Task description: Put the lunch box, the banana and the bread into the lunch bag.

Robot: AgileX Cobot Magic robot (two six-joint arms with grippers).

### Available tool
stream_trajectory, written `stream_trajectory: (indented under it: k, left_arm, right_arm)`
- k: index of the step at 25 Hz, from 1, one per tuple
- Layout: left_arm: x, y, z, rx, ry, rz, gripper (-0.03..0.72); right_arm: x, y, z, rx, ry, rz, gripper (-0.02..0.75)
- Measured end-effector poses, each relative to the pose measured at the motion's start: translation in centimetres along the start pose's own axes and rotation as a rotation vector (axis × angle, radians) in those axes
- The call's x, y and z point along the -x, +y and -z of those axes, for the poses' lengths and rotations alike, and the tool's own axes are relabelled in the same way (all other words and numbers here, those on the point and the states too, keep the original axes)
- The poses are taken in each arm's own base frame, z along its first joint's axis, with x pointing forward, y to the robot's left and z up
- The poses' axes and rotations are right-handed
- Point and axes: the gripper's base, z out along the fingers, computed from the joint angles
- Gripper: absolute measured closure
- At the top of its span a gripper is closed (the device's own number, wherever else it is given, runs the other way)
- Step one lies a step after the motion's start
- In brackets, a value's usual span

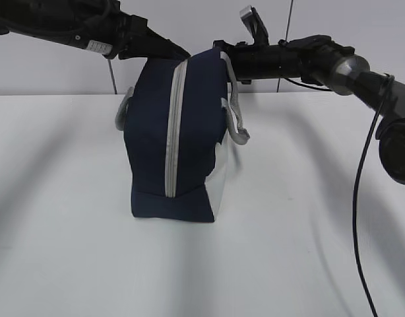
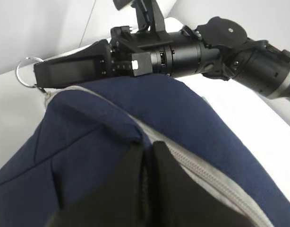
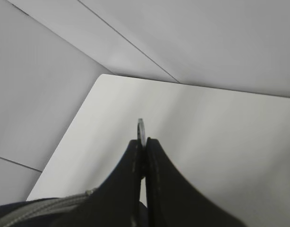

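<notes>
The lunch bag [image 1: 173, 142] stands upright near the middle of the white surface [image 1: 64, 218], its navy fabric facing the exterior camera, with a grey zipper [image 1: 173, 132] running down its front and a white side panel on the right. A grey strap handle [image 1: 237, 115] hangs off its right side, and another shows at its left edge. Both arms meet at the top of the bag. The left gripper [image 2: 146, 147] has its fingers pressed together on a fold of navy fabric just beside the zipper line. The right gripper [image 3: 144, 142] has its fingers clamped on the metal ring pull [image 3: 140, 128], which sticks up thin-edge-on between the tips; in the left wrist view the same ring [image 2: 26, 72] shows at the end of that gripper, over the bag's top corner. The zipper looks closed along the length that shows.
</notes>
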Motion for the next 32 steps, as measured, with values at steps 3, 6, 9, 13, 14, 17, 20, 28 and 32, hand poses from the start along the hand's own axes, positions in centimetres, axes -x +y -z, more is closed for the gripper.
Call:
stream_trajectory:
  k: [3,6,9,13,14,17,20,28,32]
  left_arm:
    - [0.0,0.0,0.0,0.001,0.003,-0.002,0.665]
    - [-0.1,0.0,0.0,0.003,0.004,-0.003,0.665]
    - [-0.1,0.0,0.0,0.003,0.004,-0.004,0.665]
    - [0.0,0.1,0.0,0.008,0.002,-0.004,0.665]
    - [0.0,0.1,0.0,0.009,0.001,-0.004,0.665]
    - [0.0,-0.1,0.0,-0.003,0.004,-0.005,0.627]
    - [0.2,-0.6,0.3,-0.028,0.003,-0.010,0.463]
    - [0.8,-0.9,0.7,-0.021,-0.030,0.008,0.134]
    - [1.5,-1.2,1.3,0.009,-0.059,0.025,0.125]
  right_arm:
    - [-0.4,-0.4,-0.2,0.001,0.003,-0.015,0.754]
    - [-0.7,-0.6,-0.3,-0.001,0.006,-0.022,0.754]
    - [-0.6,-0.7,-0.2,-0.001,0.005,-0.024,0.754]
    - [-0.7,-0.7,-0.3,-0.002,0.006,-0.025,0.754]
    - [-0.7,-0.7,-0.3,-0.002,0.006,-0.025,0.751]
    - [-0.6,-0.9,-0.2,-0.020,0.003,-0.013,0.687]
    - [-0.8,-2.5,0.1,-0.074,-0.002,0.037,0.519]
    - [2.3,-0.3,1.3,-0.028,-0.065,0.213,0.318]
    - [3.9,2.0,2.1,0.039,-0.078,0.272,0.312]
